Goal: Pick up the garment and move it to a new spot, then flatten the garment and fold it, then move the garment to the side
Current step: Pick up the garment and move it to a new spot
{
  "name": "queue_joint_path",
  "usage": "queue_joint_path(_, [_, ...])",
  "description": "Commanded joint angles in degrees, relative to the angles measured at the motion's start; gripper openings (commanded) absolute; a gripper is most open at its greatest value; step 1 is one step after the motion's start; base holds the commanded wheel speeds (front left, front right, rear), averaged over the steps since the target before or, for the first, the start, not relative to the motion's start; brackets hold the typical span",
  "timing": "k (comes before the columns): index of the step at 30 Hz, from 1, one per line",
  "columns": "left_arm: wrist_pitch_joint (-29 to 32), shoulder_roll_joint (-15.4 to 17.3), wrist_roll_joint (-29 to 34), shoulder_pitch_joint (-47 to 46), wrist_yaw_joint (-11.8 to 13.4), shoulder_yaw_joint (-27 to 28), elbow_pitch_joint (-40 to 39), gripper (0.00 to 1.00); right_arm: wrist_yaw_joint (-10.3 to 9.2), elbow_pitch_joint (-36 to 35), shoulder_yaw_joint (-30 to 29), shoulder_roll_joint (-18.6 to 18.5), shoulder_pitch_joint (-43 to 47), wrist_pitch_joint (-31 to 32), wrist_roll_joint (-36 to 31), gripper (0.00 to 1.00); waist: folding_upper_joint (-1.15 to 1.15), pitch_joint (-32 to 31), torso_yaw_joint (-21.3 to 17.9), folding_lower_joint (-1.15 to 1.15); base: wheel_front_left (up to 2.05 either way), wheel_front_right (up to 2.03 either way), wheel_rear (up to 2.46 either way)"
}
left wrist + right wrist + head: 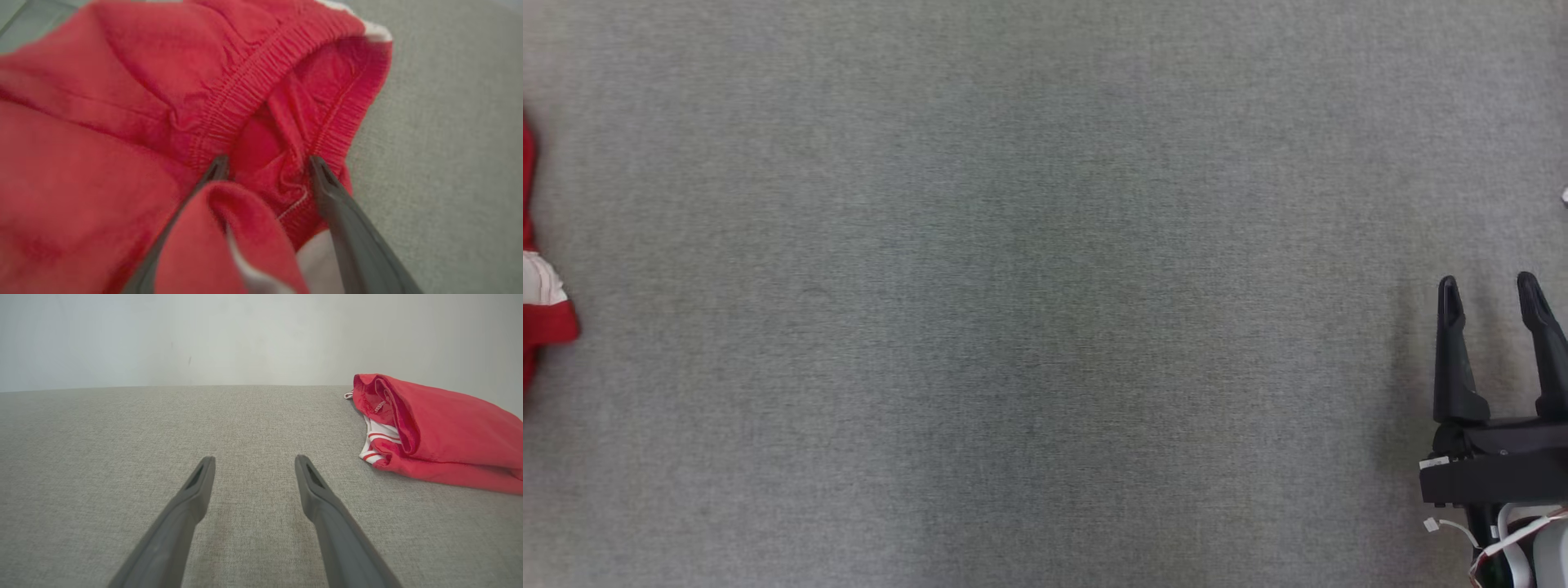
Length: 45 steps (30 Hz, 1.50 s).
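The red garment (547,327) lies bunched at the 9 o'clock edge of the grey counter (1029,286) in the head view, well apart from the right end effector (1488,280), which hangs at 4 o'clock with its fingers spread and nothing between them. In the left wrist view the left end effector (267,161) has its fingers apart too, tips sunk into the cloth on either side of a fold just below the elastic waistband (241,85). The step in hand looks like the first pickup. It would go best if the fingers close on that fold and catch the stitched band rather than one loose layer, then lift straight up before carrying the garment toward the bare middle.
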Motion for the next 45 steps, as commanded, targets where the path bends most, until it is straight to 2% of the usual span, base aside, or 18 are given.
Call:
queue_joint_path(1, [2.85,0.97,-0.9,0.86,0.1,-1.11,1.1,1.0,0.0,-0.19,0.1,0.22,-0.51,0.0,-0.19,1.0,-0.01,0.7,-0.85,-0.01,0.0,0.0,0.0])
queue_joint_path(7, [11.17,1.09,-3.52,2.92,0.13,-3.75,4.72,1.0,0.0,0.22,0.81,0.57,-1.02,-0.26,-0.37,1.0,-0.01,0.8,-1.38,-0.01,0.0,0.0,0.0])
queue_joint_path(8, [11.64,1.41,-3.61,3.23,0.15,-3.93,5.34,0.95,0.01,0.29,0.91,0.53,-1.12,-0.29,-0.35,1.0,-0.01,0.86,-1.53,-0.01,0.0,0.0,0.0])
queue_joint_path(9, [12.2,1.54,-3.77,3.47,0.16,-4.18,5.95,0.46,0.01,0.38,1.02,0.48,-1.21,-0.31,-0.32,1.0,-0.01,0.86,-1.69,-0.01,0.0,0.0,0.0])
queue_joint_path(10, [12.41,1.59,-3.94,3.56,0.15,-4.42,6.25,0.09,0.0,0.46,1.1,0.38,-1.25,-0.34,-0.27,1.0,-0.01,0.83,-1.78,-0.01,0.0,0.0,0.0])
queue_joint_path(11, [11.98,1.72,-3.85,3.57,0.15,-4.8,6.18,0.0,0.0,0.64,1.14,0.21,-1.4,-0.39,-0.15,1.0,-0.01,0.74,-1.86,-0.01,0.0,0.0,0.0])
queue_joint_path(15, [6.41,2.8,-3.64,2.43,0.12,-6.24,2.32,0.0,0.0,1.61,0.89,-0.1,-1.51,-0.69,0.26,1.0,-0.01,-0.37,-1.88,-0.01,0.0,0.0,0.0])
queue_joint_path(18, [-0.24,4.72,-2.5,0.65,0.12,-6.97,-0.78,0.0,0.01,2.78,1.04,-0.1,-1.28,-1.27,0.7,1.0,-0.01,-1.99,-1.7,-0.01,0.0,0.0,0.0])
queue_joint_path(23, [-11.8,5.9,1.05,-3.36,0.99,-8.3,-5.58,0.0,0.0,4.71,1.66,1.03,-0.43,-2.23,1.17,1.0,-0.01,-5.73,-1.75,-0.01,0.0,0.0,0.0])
queue_joint_path(26, [-17.15,5.62,3.62,-6.18,1.59,-9.65,-10.1,0.0,0.0,6.34,2.11,1.34,-0.03,-2.96,1.96,1.0,-0.01,-8.28,-2.54,-0.01,0.0,0.0,0.0])
queue_joint_path(29, [-19.96,4.75,5.62,-8.9,1.24,-12.04,-16.39,0.0,0.01,7.46,2.58,2.42,0.88,-3.59,2.1,1.0,-0.01,-10.63,-3.9,-0.01,0.0,0.0,0.0])
queue_joint_path(30, [-19.96,4.75,5.62,-8.9,1.24,-12.04,-16.39,0.0,0.01,7.46,2.58,2.42,0.88,-3.59,2.1,1.0,-0.01,-10.63,-3.9,-0.01,0.0,0.0,0.0])
queue_joint_path(33, [-19.77,3.15,6.34,-10.57,1.05,-14.29,-22.85,0.0,0.01,8.45,2.69,3.13,1.72,-4.08,2.31,1.0,-0.01,-12.56,-6.02,-0.01,0.0,0.0,0.0])
queue_joint_path(39, [-16.59,-1.04,5.88,-12.6,1.08,-18.08,-33.76,0.0,0.01,10.1,3.22,4.6,2.84,-4.67,3.1,1.0,-0.01,-15.16,-11.8,-0.01,0.0,0.0,0.0])
queue_joint_path(45, [-14.16,-7.62,4.93,-11.39,1.99,-22.48,-40.13,0.0,0.01,11.82,3.6,5.85,3.85,-5.05,4.02,1.0,-0.01,-16.52,-16.77,-0.01,0.0,0.0,0.0])
